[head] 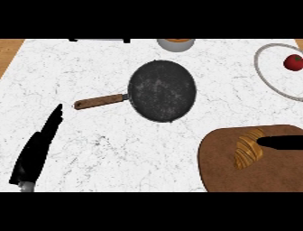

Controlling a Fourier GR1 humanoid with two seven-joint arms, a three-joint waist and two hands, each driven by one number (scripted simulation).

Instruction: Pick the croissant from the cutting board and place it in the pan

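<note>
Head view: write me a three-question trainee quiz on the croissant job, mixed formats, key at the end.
1. True or false: the croissant already lies in the pan.
2. Which hand is at the croissant? A) left hand B) right hand
3. Fill in: the pan's handle points toward the view's ____ side.
Key: 1 false, it is on the cutting board; 2 B; 3 left.
</note>
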